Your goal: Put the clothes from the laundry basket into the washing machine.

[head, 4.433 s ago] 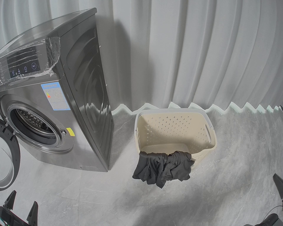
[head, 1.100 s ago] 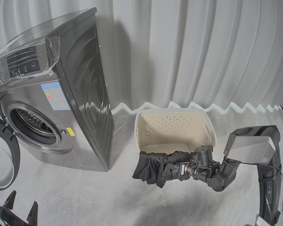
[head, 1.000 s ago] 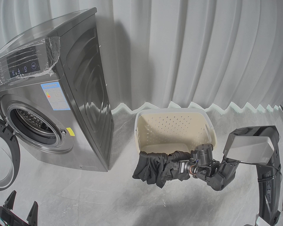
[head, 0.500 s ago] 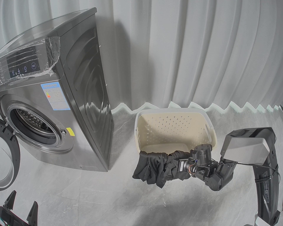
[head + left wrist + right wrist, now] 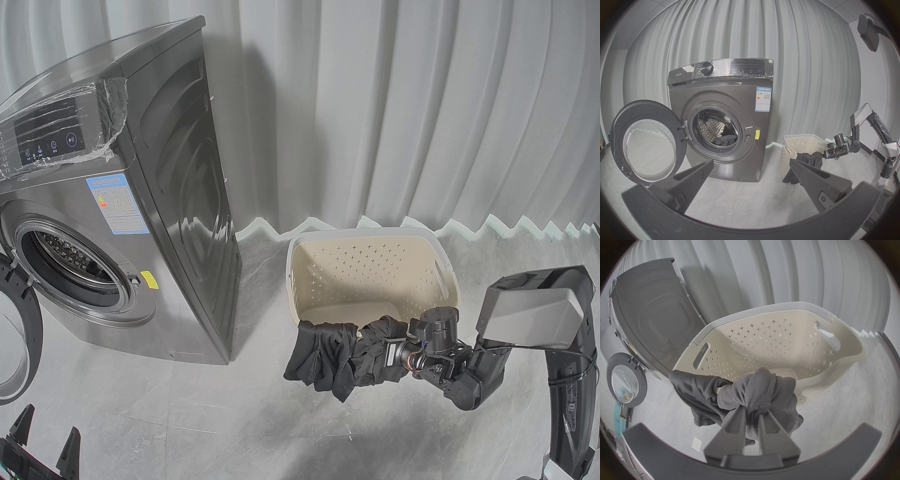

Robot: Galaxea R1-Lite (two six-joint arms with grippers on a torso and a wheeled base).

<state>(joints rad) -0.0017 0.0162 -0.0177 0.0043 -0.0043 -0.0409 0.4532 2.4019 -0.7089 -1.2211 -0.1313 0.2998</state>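
garment, dark grey crumpled cloth [image 5: 325, 359]: draped over front rim of cream perforated plastic laundry basket [image 5: 365, 233], now bunched and raised a little. right gripper [image 5: 751, 413], absent seconds ago, pinches its knot; lifting seems begun. left gripper [image 5: 50, 424] low, fingers spread, partly cut off. grey front-loading washing machine [image 5: 175, 187], door [image 5: 647, 142] open; dark lump [image 5: 725, 140] in drum [image 5: 707, 125] unclear.

Curtained room, tiled floor.
White pleated curtain [image 5: 406, 112] across the back; pale grey marbled floor [image 5: 187, 400], soft shadows.
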